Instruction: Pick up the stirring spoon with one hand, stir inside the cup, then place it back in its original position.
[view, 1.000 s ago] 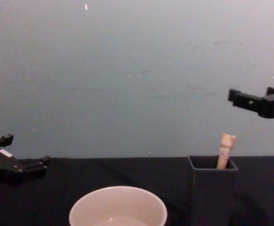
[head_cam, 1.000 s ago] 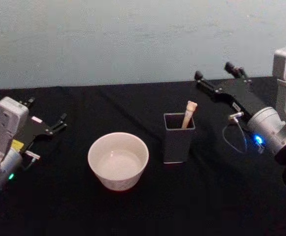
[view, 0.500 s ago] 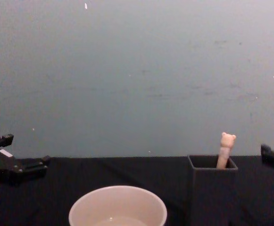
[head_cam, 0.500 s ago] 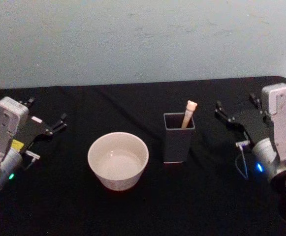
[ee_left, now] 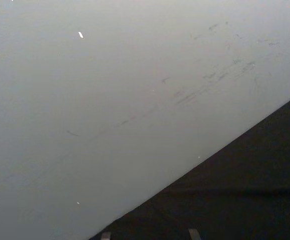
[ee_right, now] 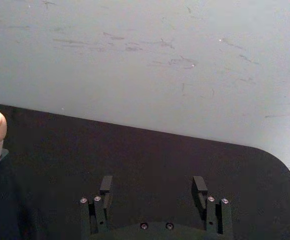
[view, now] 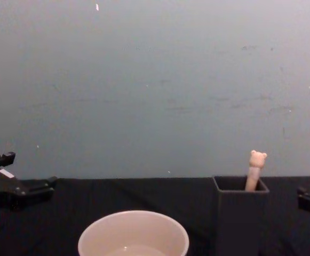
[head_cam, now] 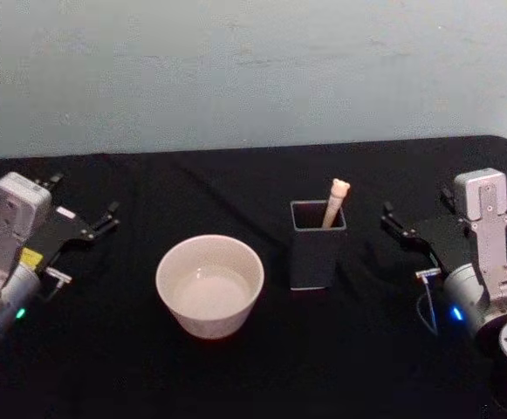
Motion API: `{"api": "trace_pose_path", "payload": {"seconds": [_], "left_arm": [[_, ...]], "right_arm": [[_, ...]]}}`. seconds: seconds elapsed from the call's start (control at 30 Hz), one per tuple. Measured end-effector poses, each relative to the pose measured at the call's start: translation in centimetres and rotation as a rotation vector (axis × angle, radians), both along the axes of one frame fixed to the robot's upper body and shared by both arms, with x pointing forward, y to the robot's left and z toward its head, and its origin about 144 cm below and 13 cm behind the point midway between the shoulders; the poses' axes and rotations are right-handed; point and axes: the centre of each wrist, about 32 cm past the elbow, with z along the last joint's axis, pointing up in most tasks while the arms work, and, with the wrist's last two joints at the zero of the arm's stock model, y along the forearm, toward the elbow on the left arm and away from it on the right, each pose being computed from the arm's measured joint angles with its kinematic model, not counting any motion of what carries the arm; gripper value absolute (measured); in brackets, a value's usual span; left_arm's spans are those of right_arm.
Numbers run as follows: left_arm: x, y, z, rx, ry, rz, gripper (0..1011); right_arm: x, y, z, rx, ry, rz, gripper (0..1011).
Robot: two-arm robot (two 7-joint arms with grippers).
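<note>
Standing near-upright in the dark holder (head_cam: 316, 253), the stirring spoon (head_cam: 335, 202) leans slightly right, bear head clear above the rim. The cup (head_cam: 209, 285) sits just left on the desk (head_cam: 236, 375). The right gripper (head_cam: 414, 223), jaws apart, is nearer; the left gripper (head_cam: 83, 220), jaws apart, rests well apart.

Dim, even light; soft focus; black cloth (head_cam: 262, 358) swallows shadows; no glare.

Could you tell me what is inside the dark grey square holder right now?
The stirring spoon stands in the holder, its cream handle and bear head leaning out over the rim. The metal bowl and neck are hidden by the holder's walls.
</note>
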Motion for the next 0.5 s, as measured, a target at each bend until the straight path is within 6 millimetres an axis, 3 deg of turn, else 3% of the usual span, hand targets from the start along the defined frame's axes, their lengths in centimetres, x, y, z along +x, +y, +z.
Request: {"api": "trace_pose_path", "payload": {"seconds": [0.5], "left_arm": [[0.00, 0.00, 0.00, 0.000, 0.000, 0.000, 1001]], "right_arm": [[0.01, 0.01, 0.13, 0.000, -0.006, 0.002, 1002]]}}
